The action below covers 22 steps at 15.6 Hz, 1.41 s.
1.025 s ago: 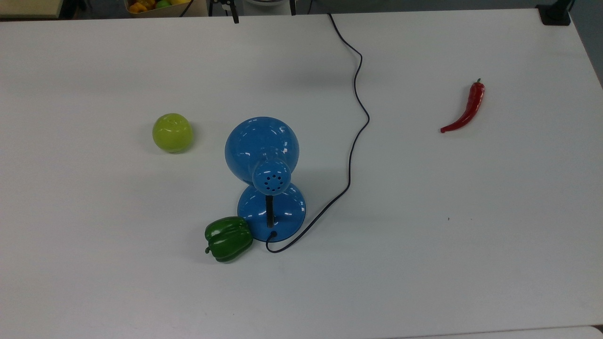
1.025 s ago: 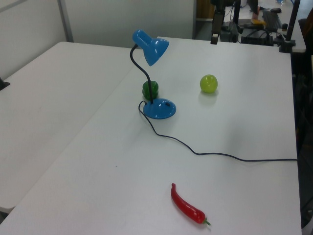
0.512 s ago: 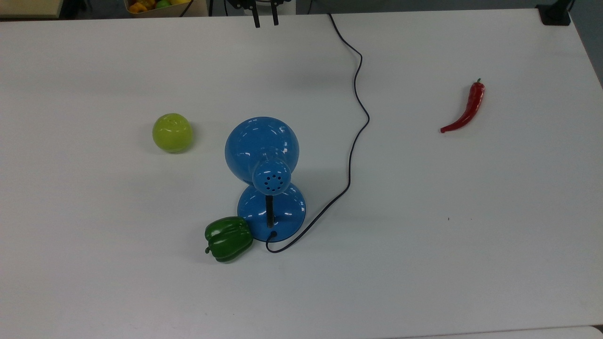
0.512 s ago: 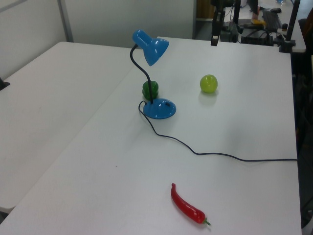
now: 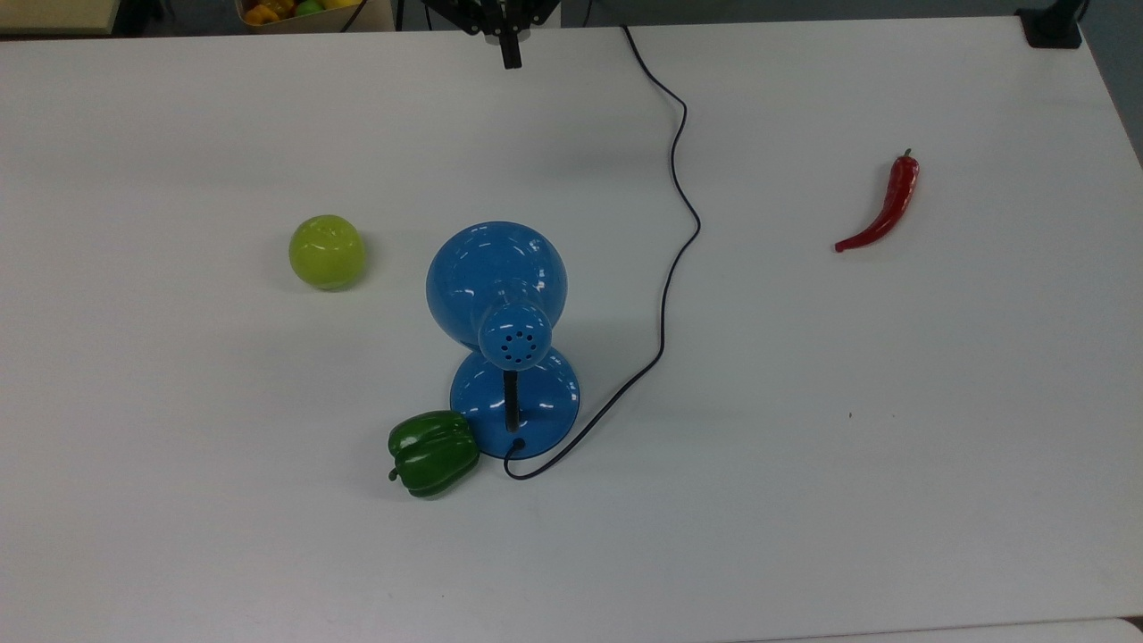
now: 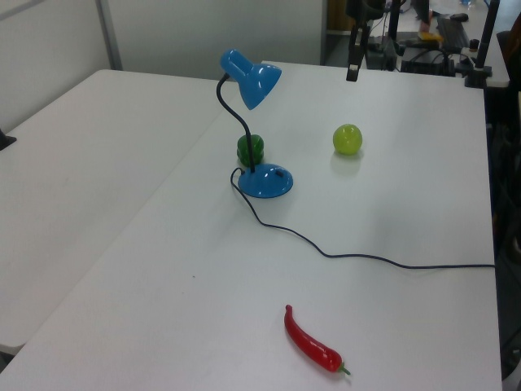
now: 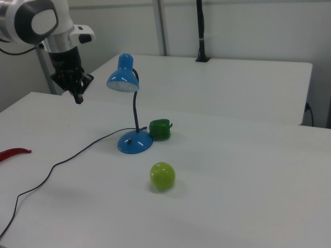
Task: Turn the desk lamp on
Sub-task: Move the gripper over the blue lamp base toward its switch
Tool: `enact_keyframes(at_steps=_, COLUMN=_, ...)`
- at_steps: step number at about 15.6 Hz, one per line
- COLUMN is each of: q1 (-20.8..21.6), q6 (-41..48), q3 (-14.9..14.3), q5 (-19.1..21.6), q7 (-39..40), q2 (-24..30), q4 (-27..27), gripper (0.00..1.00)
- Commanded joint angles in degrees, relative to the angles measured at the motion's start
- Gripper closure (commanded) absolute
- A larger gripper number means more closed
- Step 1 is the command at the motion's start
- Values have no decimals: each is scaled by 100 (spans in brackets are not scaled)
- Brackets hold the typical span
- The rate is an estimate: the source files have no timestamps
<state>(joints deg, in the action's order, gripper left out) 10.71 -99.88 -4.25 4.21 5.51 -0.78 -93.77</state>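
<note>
The desk lamp [image 5: 513, 357] stands near the middle of the white table [image 5: 893, 446]. Its black neck rises from the round blue base, and in the top view its long axis runs from the base at the near side to the dome shade farther up. In the right view the shade's open mouth faces down and toward the right view's left. In the top view the shade hides much of the neck and part of the base.

A green bell pepper [image 5: 432, 453] touches the base on the top view's left. A green apple [image 5: 327, 252] lies farther to the top view's left, and a red chili [image 5: 882, 207] lies well apart toward the top view's right. The thin black cord [image 5: 677, 205] leaves the base and snakes to the far edge.

The gripper [image 7: 79, 98] hangs above the table, well apart from the lamp. Its fingers are closed together on nothing. In the top view it [image 5: 511, 55] is cut off by the upper edge.
</note>
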Motion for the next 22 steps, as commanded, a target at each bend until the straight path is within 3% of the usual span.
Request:
enact_keyframes(at_steps=1, q1=19, q6=-181, q3=47, q5=106, q7=3, q2=78, q4=-238, gripper=100)
enact_keyframes(at_steps=10, q1=27, q6=-971, q3=47, q5=-34, q7=-6, q2=26, q4=-958, gripper=100)
enact_keyframes(at_steps=17, q1=27, q6=-2069, q3=38, q5=-175, q7=-94, q2=-299, q4=-1398, gripper=100)
enact_keyframes(at_steps=22, q1=27, q6=-2913, q3=38, q5=-193, q7=-314, q2=-721, q4=-1416, gripper=100)
